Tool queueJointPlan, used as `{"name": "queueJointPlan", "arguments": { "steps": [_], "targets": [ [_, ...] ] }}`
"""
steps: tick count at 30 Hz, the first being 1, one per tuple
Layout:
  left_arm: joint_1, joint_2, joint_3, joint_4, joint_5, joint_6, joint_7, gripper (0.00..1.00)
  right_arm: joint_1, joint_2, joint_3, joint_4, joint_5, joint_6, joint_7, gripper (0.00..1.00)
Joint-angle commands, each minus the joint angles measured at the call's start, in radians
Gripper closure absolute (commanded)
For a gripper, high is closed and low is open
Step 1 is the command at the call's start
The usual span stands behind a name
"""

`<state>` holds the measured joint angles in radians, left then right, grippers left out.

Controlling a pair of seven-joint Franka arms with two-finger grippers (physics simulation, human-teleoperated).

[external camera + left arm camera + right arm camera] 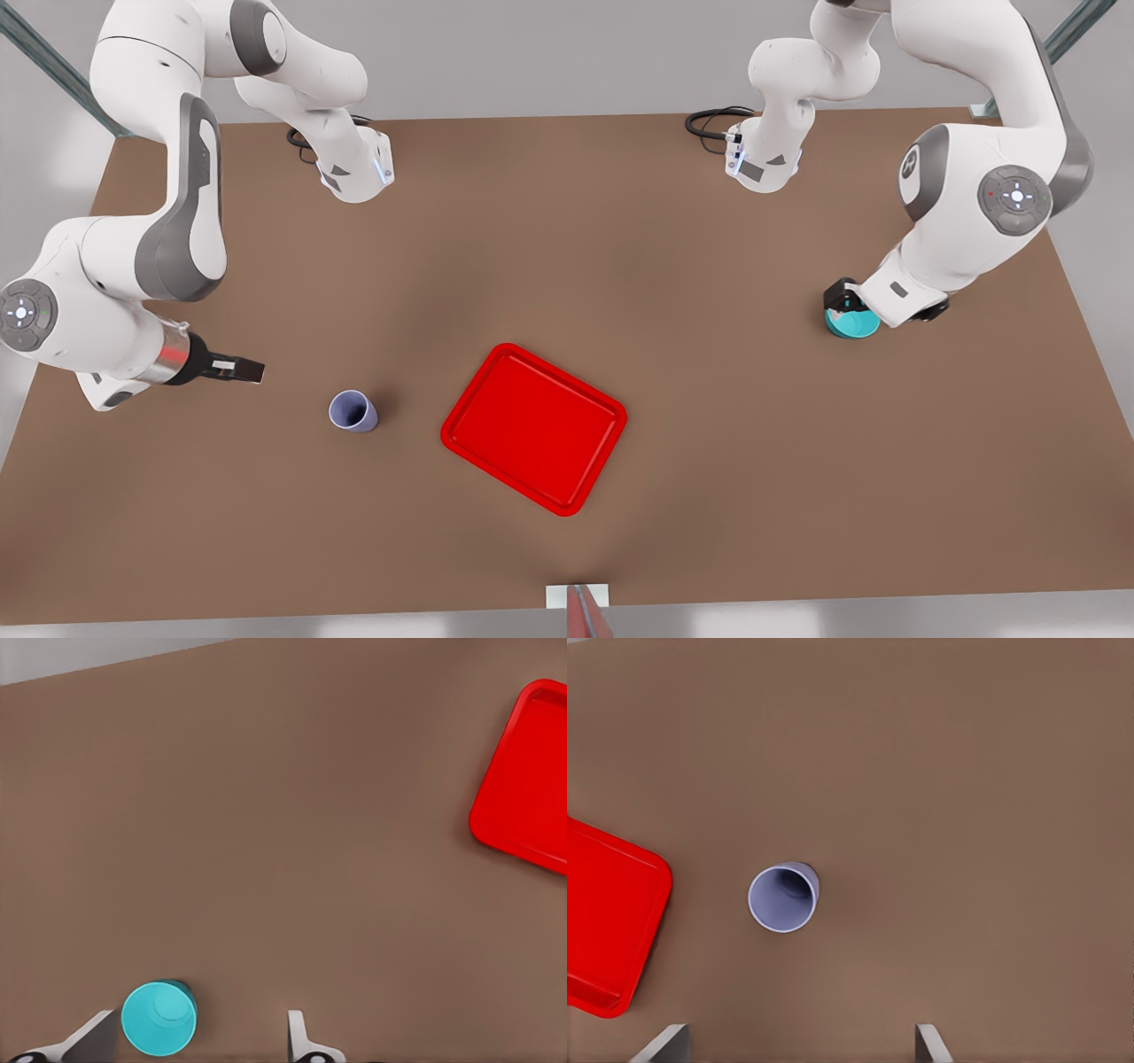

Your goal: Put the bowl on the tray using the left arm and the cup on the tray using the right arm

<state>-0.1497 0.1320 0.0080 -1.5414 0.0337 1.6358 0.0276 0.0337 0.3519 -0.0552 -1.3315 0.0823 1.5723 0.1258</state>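
L gripper (852,306) sits spread over the bowl (855,324) (no pinch). R gripper (241,369) spread, near the cup (353,412); tray (534,428) between.

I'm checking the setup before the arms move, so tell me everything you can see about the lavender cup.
The cup is a small, plain lavender tumbler with no handle, smooth and matte like plastic, and looks empty. It stands upright, mouth up, on the brown table, apart from the red tray on the front view's right of it. Nothing touches it but the table. The right gripper hovers open further to the front view's left, not yet around it.
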Motion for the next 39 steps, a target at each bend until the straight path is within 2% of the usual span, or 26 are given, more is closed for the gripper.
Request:
{"name": "queueJointPlan", "arguments": {
  "steps": [1, 2, 3, 4, 5, 7, 9, 16, 22, 23, 24, 25, 26, 32, 39],
  "targets": [
    [0.002, 0.003, 0.000, 0.000, 0.003, -0.001, -0.002, 0.00, 0.000, 0.001, 0.000, 0.000, -0.001, 0.000, 0.000, 0.00],
    [0.012, 0.005, 0.001, -0.048, 0.003, -0.001, -0.005, 0.00, 0.000, 0.001, 0.000, 0.000, 0.001, 0.002, 0.000, 0.00],
    [0.030, -0.003, 0.047, -0.181, 0.003, 0.009, -0.015, 0.00, 0.000, 0.001, 0.000, 0.000, 0.001, 0.002, 0.000, 0.00],
    [0.070, -0.002, 0.102, -0.287, -0.017, 0.091, 0.003, 0.00, 0.000, 0.001, 0.000, 0.000, 0.001, 0.002, 0.000, 0.00],
    [0.125, -0.003, 0.112, -0.397, -0.075, 0.217, 0.040, 0.00, 0.000, 0.001, 0.000, 0.000, 0.001, 0.002, 0.000, 0.00],
    [0.213, 0.011, 0.168, -0.558, -0.202, 0.406, 0.325, 0.00, 0.000, 0.001, 0.000, 0.000, 0.001, 0.002, 0.000, 0.00],
    [0.219, 0.021, 0.219, -0.664, -0.238, 0.489, 0.488, 0.00, 0.000, 0.001, 0.000, 0.000, 0.001, 0.002, 0.000, 0.00],
    [0.300, 0.112, 0.221, -0.741, -0.274, 0.662, 0.597, 0.00, 0.000, 0.001, 0.000, 0.000, 0.001, 0.000, 0.000, 0.00],
    [0.306, 0.189, 0.219, -0.747, -0.299, 0.664, 0.627, 0.01, 0.000, 0.001, 0.000, 0.000, 0.001, 0.002, 0.000, 0.00],
    [0.306, 0.195, 0.219, -0.746, -0.299, 0.664, 0.629, 0.08, 0.000, 0.001, 0.000, 0.000, 0.001, 0.002, 0.000, 0.00],
    [0.306, 0.196, 0.219, -0.746, -0.299, 0.665, 0.629, 0.30, 0.000, 0.001, 0.000, 0.000, 0.001, 0.002, 0.000, 0.00],
    [0.306, 0.196, 0.219, -0.744, -0.299, 0.664, 0.629, 0.57, 0.000, 0.001, 0.000, 0.000, 0.001, 0.002, 0.000, 0.00],
    [0.306, 0.198, 0.219, -0.744, -0.301, 0.665, 0.629, 0.70, 0.000, 0.001, 0.000, 0.000, 0.001, 0.002, 0.000, 0.00],
    [0.306, 0.215, 0.219, -0.740, -0.336, 0.673, 0.627, 0.79, 0.000, 0.001, 0.000, 0.000, 0.001, 0.002, 0.000, 0.00],
    [0.305, 0.221, 0.219, -0.717, -0.328, 0.667, 0.620, 0.79, 0.000, 0.001, 0.000, 0.000, 0.001, 0.000, 0.000, 0.00]
  ]
}}
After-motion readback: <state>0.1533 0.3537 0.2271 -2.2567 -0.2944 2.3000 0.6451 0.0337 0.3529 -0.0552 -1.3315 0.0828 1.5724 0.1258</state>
